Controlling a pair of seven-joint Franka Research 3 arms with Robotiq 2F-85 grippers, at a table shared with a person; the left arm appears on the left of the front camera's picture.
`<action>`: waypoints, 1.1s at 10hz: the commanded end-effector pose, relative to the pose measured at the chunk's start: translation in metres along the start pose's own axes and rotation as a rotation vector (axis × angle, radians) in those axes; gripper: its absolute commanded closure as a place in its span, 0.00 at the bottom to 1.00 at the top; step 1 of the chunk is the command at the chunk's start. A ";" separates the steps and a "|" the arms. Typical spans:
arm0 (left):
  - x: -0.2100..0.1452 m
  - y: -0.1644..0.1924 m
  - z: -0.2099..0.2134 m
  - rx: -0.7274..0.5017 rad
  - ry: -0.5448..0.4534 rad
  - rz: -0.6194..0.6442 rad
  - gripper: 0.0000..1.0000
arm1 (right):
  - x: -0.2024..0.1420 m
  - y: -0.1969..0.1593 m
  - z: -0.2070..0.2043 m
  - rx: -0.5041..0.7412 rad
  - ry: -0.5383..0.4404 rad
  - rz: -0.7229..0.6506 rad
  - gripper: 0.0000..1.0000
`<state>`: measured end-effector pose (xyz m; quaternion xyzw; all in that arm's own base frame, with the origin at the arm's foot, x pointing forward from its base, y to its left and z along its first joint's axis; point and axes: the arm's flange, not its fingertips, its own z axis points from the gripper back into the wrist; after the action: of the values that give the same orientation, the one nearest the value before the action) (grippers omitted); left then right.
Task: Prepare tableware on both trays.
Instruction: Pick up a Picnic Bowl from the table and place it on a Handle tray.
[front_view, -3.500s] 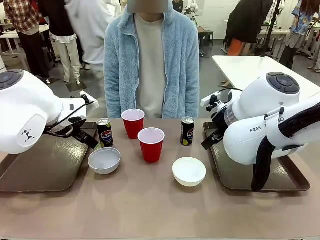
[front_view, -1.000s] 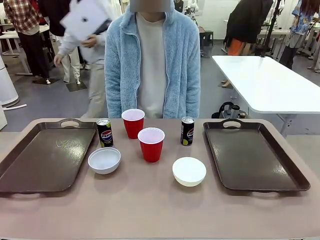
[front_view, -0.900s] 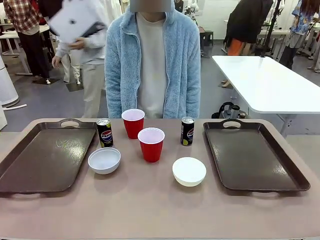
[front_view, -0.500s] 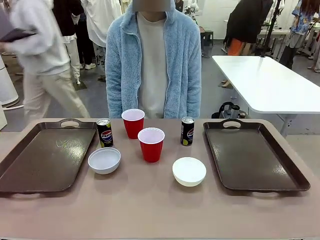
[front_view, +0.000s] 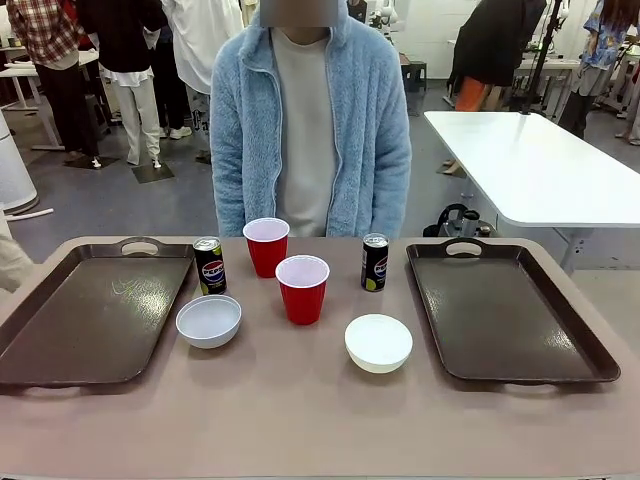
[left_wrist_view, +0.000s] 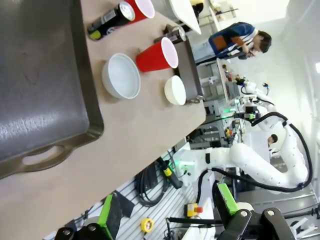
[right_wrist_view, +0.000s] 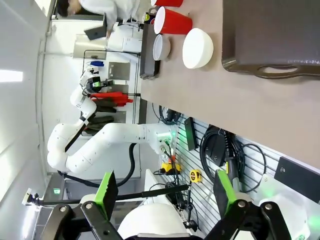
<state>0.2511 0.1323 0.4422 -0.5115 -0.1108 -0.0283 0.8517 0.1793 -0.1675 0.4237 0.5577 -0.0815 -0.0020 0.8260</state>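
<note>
1. Left gripper (left_wrist_view: 167, 209): jaws spread, gripping nothing.
2. Right gripper (right_wrist_view: 165, 192): jaws spread, gripping nothing.
3. Red cups (front_view: 302, 288), white bowls (front_view: 209, 320) and cans (front_view: 209, 265) stand on the table (front_view: 300, 420) between the left tray (front_view: 90, 320) and right tray (front_view: 510, 315).

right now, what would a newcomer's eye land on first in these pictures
The bright red cups catch the eye first: the far red cup and the near red cup, at the middle of the table in front of the person in a pale blue fleece. Then the two big dark trays, the left tray and the right tray, both bare, with the left bowl, right bowl, Pepsi can and other can standing between them.
</note>
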 end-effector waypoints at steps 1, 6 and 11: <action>0.000 0.000 0.002 -0.006 -0.012 0.000 0.00 | 0.003 0.002 0.001 -0.002 -0.010 -0.014 0.00; 0.000 0.000 0.002 -0.006 -0.012 0.000 0.00 | 0.003 0.002 0.001 -0.002 -0.010 -0.014 0.00; 0.015 -0.031 -0.009 0.210 0.073 -0.023 0.00 | 0.003 0.002 0.001 -0.002 -0.010 -0.014 0.00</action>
<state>0.2555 0.1270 0.4487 -0.4852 -0.1050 -0.0358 0.8674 0.1793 -0.1673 0.4241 0.5555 -0.0807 -0.0033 0.8276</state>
